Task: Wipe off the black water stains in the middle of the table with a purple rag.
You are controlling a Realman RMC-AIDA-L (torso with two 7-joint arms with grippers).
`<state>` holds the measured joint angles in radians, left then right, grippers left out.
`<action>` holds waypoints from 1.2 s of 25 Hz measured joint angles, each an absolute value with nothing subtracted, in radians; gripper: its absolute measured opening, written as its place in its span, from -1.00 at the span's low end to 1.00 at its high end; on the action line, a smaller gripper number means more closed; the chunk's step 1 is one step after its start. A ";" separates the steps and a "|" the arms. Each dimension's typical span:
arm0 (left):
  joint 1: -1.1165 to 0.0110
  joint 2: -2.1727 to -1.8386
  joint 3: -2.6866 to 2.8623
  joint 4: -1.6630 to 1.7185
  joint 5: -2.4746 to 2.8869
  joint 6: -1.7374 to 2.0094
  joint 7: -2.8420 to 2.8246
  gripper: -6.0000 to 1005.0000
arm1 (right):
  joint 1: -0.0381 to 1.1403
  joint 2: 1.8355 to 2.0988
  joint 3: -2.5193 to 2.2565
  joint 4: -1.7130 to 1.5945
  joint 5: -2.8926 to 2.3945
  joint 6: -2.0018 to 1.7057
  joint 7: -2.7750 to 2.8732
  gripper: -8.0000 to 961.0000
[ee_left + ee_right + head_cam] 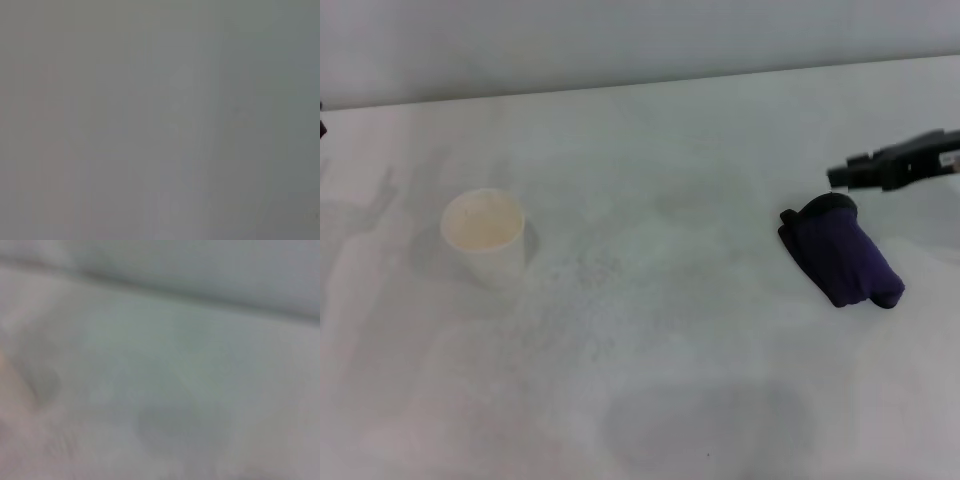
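Hovering at the right edge of the head view, right gripper (840, 178) pokes in just above the purple rag (840, 252); can't tell if it's open or shut, nothing held. Rag lies bunched on the white table (670, 150), right of center. Paper cup (484, 236) upright at left-center, well apart. Wrist views: left blank grey, right the blurred table and its back edge.

Plain pale wall (620, 40) behind

- You get soft, even, hazy light on the table (650, 150); faint shadows lie left of the cup (484, 236).
- Both your wrist views are fully blurred.
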<state>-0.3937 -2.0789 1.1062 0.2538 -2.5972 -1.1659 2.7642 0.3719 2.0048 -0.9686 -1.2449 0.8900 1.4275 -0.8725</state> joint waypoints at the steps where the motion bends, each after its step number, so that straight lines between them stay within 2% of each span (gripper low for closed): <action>1: -0.396 -2.080 1.104 0.254 -2.598 -1.166 2.764 0.77 | 0.371 2.005 -0.931 -1.224 0.928 1.423 -0.926 -0.23; 15: -0.425 -2.081 1.103 0.236 -2.621 -1.180 2.762 0.77 | 0.353 2.002 -0.480 -0.744 1.344 1.297 -1.720 -0.05; 24: -0.409 -2.082 1.101 0.203 -2.678 -1.182 2.767 0.77 | 0.351 2.003 -0.225 -0.245 1.709 1.264 -2.582 0.08; 29: -0.398 -2.084 1.104 0.185 -2.725 -1.192 2.774 0.77 | 0.352 2.006 -0.207 -0.143 1.824 1.264 -2.790 0.15; 30: -0.396 -2.084 1.105 0.184 -2.726 -1.193 2.778 0.77 | 0.351 2.006 -0.207 -0.132 1.848 1.258 -2.791 0.24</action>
<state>-0.3957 -2.0845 1.1050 0.1842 -2.7261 -1.1933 2.7783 0.3510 2.0059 -0.2070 -0.1316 1.8480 1.2579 -2.7907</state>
